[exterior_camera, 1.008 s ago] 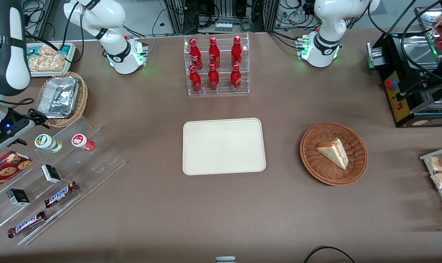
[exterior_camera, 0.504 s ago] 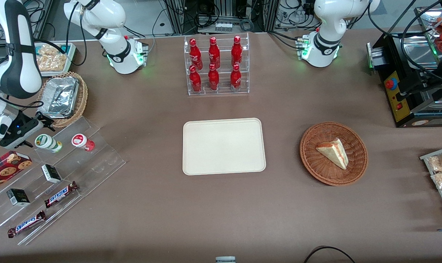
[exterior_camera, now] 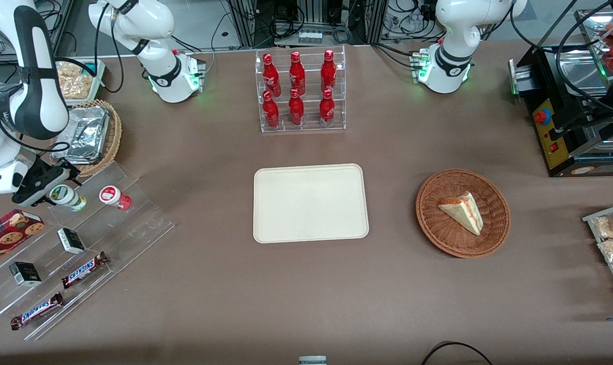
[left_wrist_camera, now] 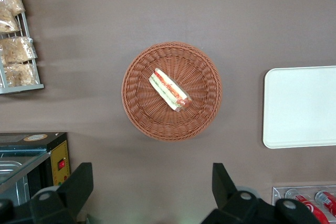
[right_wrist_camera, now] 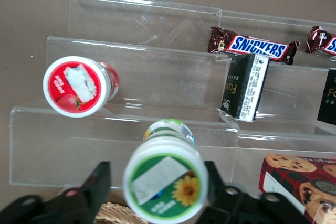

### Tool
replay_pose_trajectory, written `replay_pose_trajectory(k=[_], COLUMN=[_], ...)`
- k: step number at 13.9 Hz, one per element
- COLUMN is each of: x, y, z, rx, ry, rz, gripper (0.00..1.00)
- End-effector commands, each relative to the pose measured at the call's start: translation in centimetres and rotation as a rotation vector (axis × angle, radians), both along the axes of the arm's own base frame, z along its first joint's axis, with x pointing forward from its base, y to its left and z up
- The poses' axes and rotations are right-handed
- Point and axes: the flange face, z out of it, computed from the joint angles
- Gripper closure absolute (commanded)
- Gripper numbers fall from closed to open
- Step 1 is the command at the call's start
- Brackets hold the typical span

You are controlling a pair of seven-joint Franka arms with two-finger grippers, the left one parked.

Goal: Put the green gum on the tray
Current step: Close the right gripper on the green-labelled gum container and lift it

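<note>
**Desk:** Spanning the middle of the brown worktop (exterior_camera: 210,284), the cream tray (exterior_camera: 310,203) sits bare, well apart from the clear acrylic stepped display (exterior_camera: 129,223) at the working arm's end. Where's the gum?

**Photographer:** On the display's top step, upright. The green gum (right_wrist_camera: 165,179) stands between the two fingers (right_wrist_camera: 89,187) of the gripper (right_wrist_camera: 157,192), which are spread apart, one on each side of its lid, not yet closed on it.

**Desk:** Risks?

**Photographer:** The red-lidded gum bottle (right_wrist_camera: 77,86) stands just beside it on the next step down; a finger swung wide could likely topple it. A grip on the lid alone might let the round bottle slip and roll down toward the Snickers bar (right_wrist_camera: 254,46).
</note>
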Motion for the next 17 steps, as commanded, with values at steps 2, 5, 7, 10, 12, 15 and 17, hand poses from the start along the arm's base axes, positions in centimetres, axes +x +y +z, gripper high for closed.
replay_pose_trajectory(k=[2,5,7,10,12,15,17], x=[-0.1,0.3,1.2,3.3,4.2,5.0,5.2], y=[-0.4,-0.2,0.2,3.1,6.4,12.8,19.6], z=[-0.2,0.9,3.3,6.9,8.2,8.5,7.9], rx=[-0.014,-0.015,-0.009,0.009,0.02,0.031,0.027], ry=[-0.013,-0.015,-0.003,0.037,0.062,0.1,0.114], rz=[0.03,0.035,0.029,0.008,-0.033,-0.139,-0.203], gripper=[1.0,1.0,1.0,1.0,1.0,1.0,1.0])
